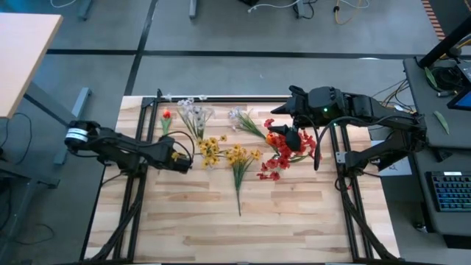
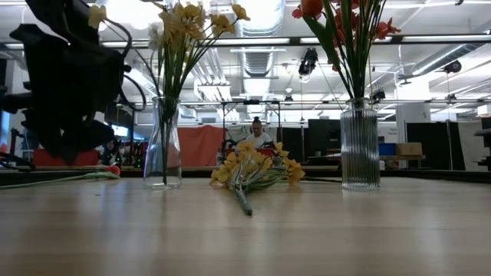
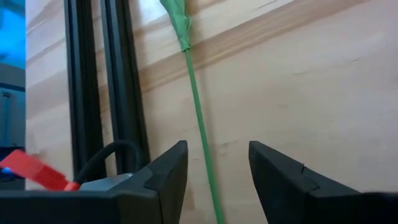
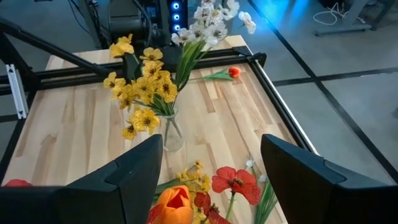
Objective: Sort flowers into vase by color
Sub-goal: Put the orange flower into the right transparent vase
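Person [image 2: 257, 132] behind table; keyboard [image 1: 449, 193] on side desk.

The counter [image 1: 221, 221] is pale wood in lengthwise planks, framed by black rails [image 1: 140, 199]. On it lie a yellow spray [image 1: 237, 156] with green stalks and a red tulip [image 1: 166, 114] on a thin green stem; white blossoms [image 1: 193, 110] and yellow ones [image 4: 144, 87] stand in a clear glass vase [image 2: 163, 146], red flowers [image 1: 283, 151] and an orange tulip [image 4: 174, 202] in a clear ribbed vase [image 2: 360, 146]. Both arms are black, the left [image 1: 118, 147] with a white band.
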Available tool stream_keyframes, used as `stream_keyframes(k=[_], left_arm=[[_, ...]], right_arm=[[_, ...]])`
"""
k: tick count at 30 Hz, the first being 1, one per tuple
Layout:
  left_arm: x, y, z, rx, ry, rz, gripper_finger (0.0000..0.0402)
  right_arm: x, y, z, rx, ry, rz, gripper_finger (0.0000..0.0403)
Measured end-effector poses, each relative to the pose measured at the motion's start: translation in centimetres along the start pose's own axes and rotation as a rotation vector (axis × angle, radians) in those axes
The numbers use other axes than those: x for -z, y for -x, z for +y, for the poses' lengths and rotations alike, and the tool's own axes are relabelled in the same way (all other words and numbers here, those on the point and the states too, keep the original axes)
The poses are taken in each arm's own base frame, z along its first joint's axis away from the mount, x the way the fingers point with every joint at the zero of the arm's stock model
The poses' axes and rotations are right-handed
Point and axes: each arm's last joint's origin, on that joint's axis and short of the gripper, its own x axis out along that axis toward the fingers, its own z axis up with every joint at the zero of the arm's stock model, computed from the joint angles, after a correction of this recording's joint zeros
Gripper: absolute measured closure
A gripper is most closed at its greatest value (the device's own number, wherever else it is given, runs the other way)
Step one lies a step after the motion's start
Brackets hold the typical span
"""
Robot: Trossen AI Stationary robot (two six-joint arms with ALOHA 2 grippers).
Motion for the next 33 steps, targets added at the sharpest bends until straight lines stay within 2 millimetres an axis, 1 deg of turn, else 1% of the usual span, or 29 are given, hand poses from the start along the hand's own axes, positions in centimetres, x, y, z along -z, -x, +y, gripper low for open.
stream_keyframes(k=[4,9,14,17,22,28,33], left_arm=[[0.3,-1.5,-0.1,0.013,0.027,-0.005,0.0255],[0.3,-2.9,0.3,-0.020,0.051,0.012,0.0271],[0.0,-3.6,0.7,-0.037,0.047,0.027,0.0288],[-0.1,-3.9,0.4,-0.006,0.039,0.020,0.0303],[-0.2,-4.5,0.1,0.024,0.046,0.008,0.0342],[-0.2,-4.9,0.3,0.015,0.061,-0.001,0.0391],[-0.3,-4.8,0.3,0.014,0.047,-0.002,0.0401]], right_arm=[[0.0,0.0,0.0,0.000,0.000,0.000,0.0138],[0.0,0.0,0.0,0.000,-0.003,0.000,0.0138],[0.0,0.0,0.0,0.000,-0.002,-0.004,0.0138],[-0.1,0.0,0.0,0.000,-0.002,-0.008,0.0138],[-0.1,0.0,0.0,0.000,-0.002,-0.008,0.0138],[-0.1,0.0,0.0,0.000,-0.003,-0.008,0.0138],[-0.1,0.0,0.0,0.000,-0.003,-0.008,0.0138]])
